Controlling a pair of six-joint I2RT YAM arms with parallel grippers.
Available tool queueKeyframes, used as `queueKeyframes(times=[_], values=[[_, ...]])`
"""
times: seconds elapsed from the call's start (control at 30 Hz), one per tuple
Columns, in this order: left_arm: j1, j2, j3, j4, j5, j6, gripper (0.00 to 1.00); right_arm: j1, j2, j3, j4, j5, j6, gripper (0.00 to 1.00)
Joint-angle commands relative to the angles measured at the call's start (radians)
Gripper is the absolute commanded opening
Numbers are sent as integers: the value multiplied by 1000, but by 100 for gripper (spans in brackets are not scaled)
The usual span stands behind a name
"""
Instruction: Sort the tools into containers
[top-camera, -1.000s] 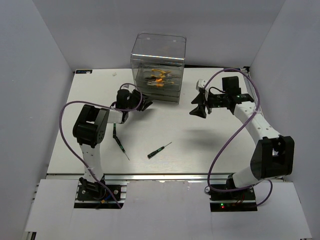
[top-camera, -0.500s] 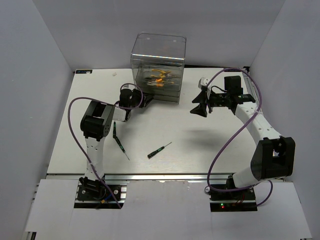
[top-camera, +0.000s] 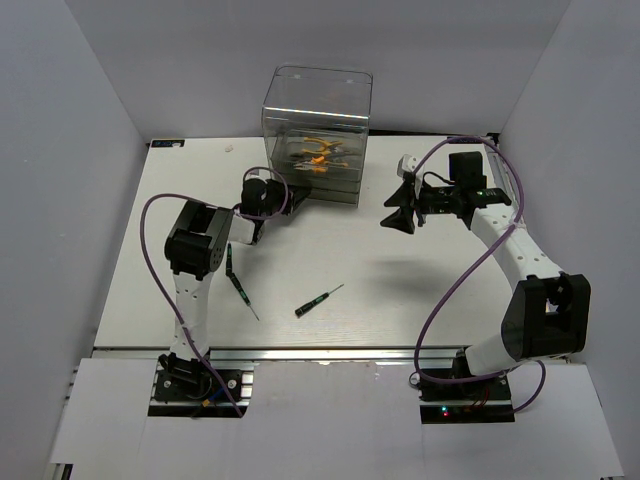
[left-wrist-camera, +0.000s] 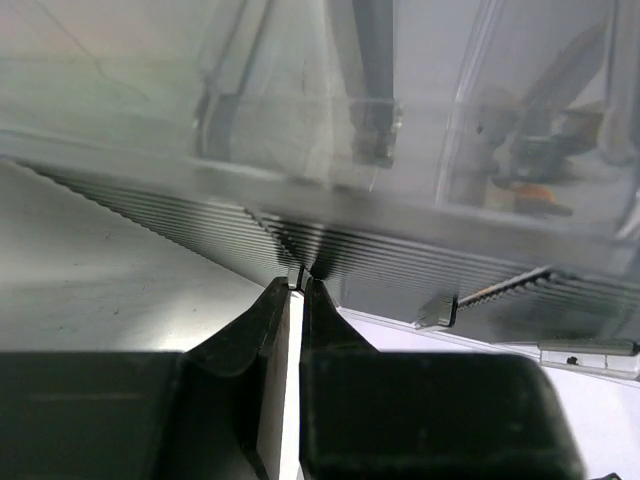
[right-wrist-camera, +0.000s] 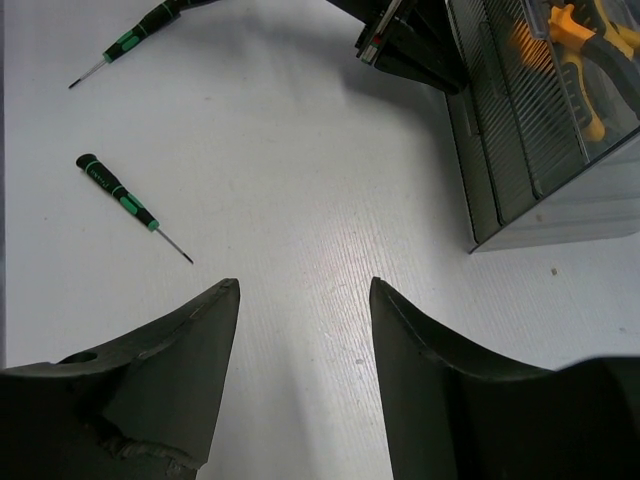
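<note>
The clear smoky drawer box (top-camera: 316, 120) stands at the back middle, with orange-handled pliers (top-camera: 318, 155) inside. My left gripper (top-camera: 294, 202) is at the box's lower front left; in the left wrist view its jaws (left-wrist-camera: 303, 283) are pinched on a small clear pull tab of a ribbed drawer front (left-wrist-camera: 420, 265). Two black-green screwdrivers lie on the table, one (top-camera: 238, 285) by the left arm and one (top-camera: 318, 300) nearer the middle. My right gripper (top-camera: 398, 213) is open and empty, right of the box; it shows wide open in its wrist view (right-wrist-camera: 303, 285).
The right wrist view shows the box's front corner (right-wrist-camera: 500, 170), the pliers (right-wrist-camera: 575, 40) inside it, and both screwdrivers (right-wrist-camera: 120, 195) (right-wrist-camera: 130, 38) on the white table. White walls close in the table on three sides.
My left arm's elbow has swung right and the left gripper has edged in against the box's lower drawer. The right arm and the screwdrivers have hardly moved.
</note>
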Motion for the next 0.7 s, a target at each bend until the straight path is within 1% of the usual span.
queueKeyframes(times=[0.0, 0.03, 0.23, 0.33, 0.4, 0.47, 0.53, 0.57, 0.6, 0.63, 0.67], values=[[-2, -9, -22, 67, -36, -4, 13, -4, -35, -12, -25, -32, -13, 61], [-2, -16, -33, 79, -36, -7, 7, -4, -35, -15, -27, -33, -13, 61], [-2, -80, -147, 145, -27, -4, 1, -3, -38, -28, -37, -37, -21, 60], [-5, -125, -222, 174, -23, 3, 0, -3, -38, -35, -54, -41, -35, 59], [-4, -182, -260, 179, -15, 30, 0, 2, -36, -35, -95, -49, -75, 58], [-4, -257, -338, 179, -15, 52, 0, 11, -28, -28, -138, -49, -116, 59], [-4, -304, -430, 179, -27, 52, 0, 31, -22, -21, -220, -53, -203, 60], [-4, -344, -457, 179, -42, 46, 0, 37, -12, -15, -252, -53, -274, 60], [-4, -357, -477, 177, -44, 47, 0, 48, -2, -9, -284, -53, -311, 61], [-5, -366, -490, 177, -43, 50, 2, 69, 7, 7, -351, -49, -346, 62], [-4, -380, -504, 171, -40, 55, 10, 91, 22, 13, -416, -47, -419, 66]])
